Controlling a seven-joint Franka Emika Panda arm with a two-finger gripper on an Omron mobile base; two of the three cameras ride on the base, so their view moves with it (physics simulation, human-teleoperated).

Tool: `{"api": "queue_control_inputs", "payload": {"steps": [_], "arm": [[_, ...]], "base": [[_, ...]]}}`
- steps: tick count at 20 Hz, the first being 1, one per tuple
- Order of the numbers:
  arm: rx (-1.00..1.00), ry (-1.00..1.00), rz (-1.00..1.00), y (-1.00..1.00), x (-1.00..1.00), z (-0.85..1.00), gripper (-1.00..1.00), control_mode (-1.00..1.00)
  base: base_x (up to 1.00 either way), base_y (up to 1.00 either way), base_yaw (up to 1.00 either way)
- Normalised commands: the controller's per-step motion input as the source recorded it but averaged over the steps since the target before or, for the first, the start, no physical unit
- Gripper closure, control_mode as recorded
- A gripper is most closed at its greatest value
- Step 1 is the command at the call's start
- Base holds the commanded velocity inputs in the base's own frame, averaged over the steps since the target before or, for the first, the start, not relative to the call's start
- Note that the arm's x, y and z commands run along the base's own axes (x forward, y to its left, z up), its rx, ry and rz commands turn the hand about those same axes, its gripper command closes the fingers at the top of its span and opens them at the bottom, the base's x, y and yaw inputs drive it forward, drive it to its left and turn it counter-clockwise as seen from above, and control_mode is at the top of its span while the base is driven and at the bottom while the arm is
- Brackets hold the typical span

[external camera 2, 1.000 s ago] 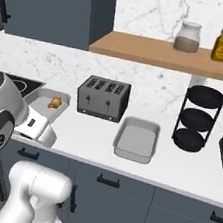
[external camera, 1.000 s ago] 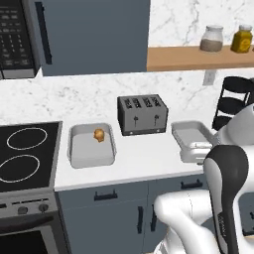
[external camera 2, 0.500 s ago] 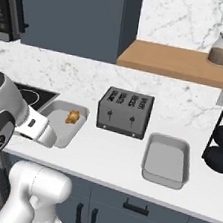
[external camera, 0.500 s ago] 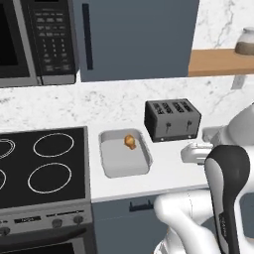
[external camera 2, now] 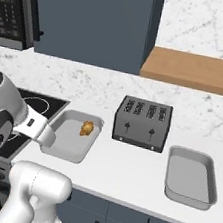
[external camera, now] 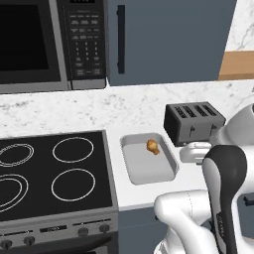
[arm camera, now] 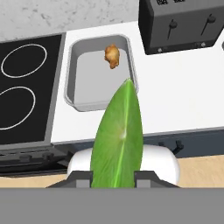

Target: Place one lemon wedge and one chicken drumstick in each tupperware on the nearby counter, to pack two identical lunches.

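Two tupperware trays: one [external camera 2: 72, 137] between stove [external camera: 54, 173] and toaster [external camera 2: 142, 123], the other [external camera 2: 190, 177] right of the toaster
Golden chicken drumstick [arm camera: 112, 56]: lying in the stove-side tray, near its far end
Green lemon wedge [arm camera: 118, 140]: pinched in the gripper [arm camera: 114, 177], pointing toward that tray
Gripper state: closed on the wedge

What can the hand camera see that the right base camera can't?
Hand view alone: the green lemon wedge pinched in the gripper, close to the lens. Right base view alone: a second tupperware, with nothing in it, right of the toaster, and a wooden shelf. Both: the golden chicken drumstick lying in the tupperware beside the stove, and the toaster.
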Motion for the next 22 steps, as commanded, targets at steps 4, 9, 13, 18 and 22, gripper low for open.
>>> {"api": "queue_control_inputs", "payload": {"steps": [4,9,13,18,22], "arm": [[0.0,0.0,0.0,0.0,0.0,0.0,1.0,1.0],[0.0,0.0,0.0,0.0,0.0,0.0,1.0,1.0],[0.0,0.0,0.0,0.0,0.0,0.0,1.0,1.0],[-0.07,0.01,0.0,0.19,0.62,-0.16,1.0,-1.0],[-0.24,0.19,0.09,0.29,0.92,-0.52,1.0,-1.0]], "base": [[0.32,0.31,0.0],[0.29,0.01,0.0],[0.42,0.05,0.0],[0.0,0.0,0.0],[0.0,0.0,0.0]]}}
